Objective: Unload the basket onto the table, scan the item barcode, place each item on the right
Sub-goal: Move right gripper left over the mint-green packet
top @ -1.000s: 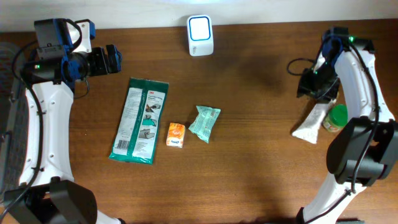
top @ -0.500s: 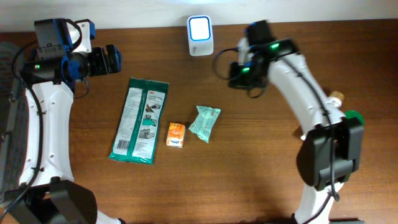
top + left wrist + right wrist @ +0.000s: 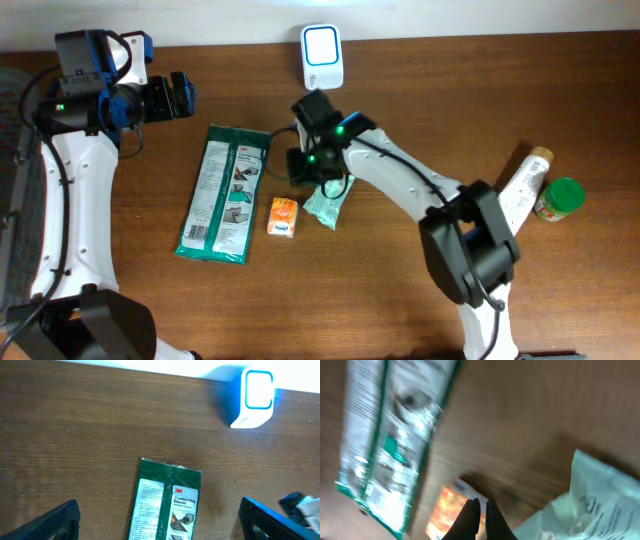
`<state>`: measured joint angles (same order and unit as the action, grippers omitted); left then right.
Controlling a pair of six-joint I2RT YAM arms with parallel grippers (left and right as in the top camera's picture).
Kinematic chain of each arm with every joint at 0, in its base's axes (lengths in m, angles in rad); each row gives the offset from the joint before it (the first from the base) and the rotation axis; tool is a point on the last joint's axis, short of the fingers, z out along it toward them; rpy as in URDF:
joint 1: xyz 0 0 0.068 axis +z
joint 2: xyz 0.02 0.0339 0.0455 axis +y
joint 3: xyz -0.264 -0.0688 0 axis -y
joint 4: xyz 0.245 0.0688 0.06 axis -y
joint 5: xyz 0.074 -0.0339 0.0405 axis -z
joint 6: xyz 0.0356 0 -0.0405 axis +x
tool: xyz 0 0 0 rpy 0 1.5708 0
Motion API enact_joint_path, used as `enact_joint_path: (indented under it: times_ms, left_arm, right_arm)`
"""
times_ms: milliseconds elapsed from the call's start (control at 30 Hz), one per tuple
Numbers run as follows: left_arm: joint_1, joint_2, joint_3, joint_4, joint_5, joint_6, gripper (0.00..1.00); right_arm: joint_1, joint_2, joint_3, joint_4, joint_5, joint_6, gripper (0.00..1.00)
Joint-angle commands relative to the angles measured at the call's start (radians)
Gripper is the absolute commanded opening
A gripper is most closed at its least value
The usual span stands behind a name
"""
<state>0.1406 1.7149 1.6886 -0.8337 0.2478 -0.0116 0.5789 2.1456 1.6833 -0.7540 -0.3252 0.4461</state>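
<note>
Jaws of the left gripper [image 3: 183, 95] stand wide apart, holding nothing, at the far left. Next lies the flat gloves pack [image 3: 224, 193], then the small orange box [image 3: 283, 216], which I judge is the item: light, stiff carton, best pinched across its narrow sides. My right gripper [image 3: 480, 506] hovers clenched on nothing between this box and the soft green pouch [image 3: 330, 200]; the scanner [image 3: 322, 57] stands behind them.
</note>
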Motion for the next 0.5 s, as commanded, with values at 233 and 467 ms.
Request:
enact_joint_path:
  times_ms: [233, 467]
  left_arm:
    - [0.000, -0.010, 0.018, 0.002, 0.011, 0.004, 0.99]
    - [0.000, -0.010, 0.018, 0.002, 0.011, 0.004, 0.99]
  right_arm:
    - [-0.003, 0.012, -0.011, -0.166, 0.058, -0.007, 0.04]
    - [-0.048, 0.011, -0.011, -0.292, 0.075, -0.097, 0.04]
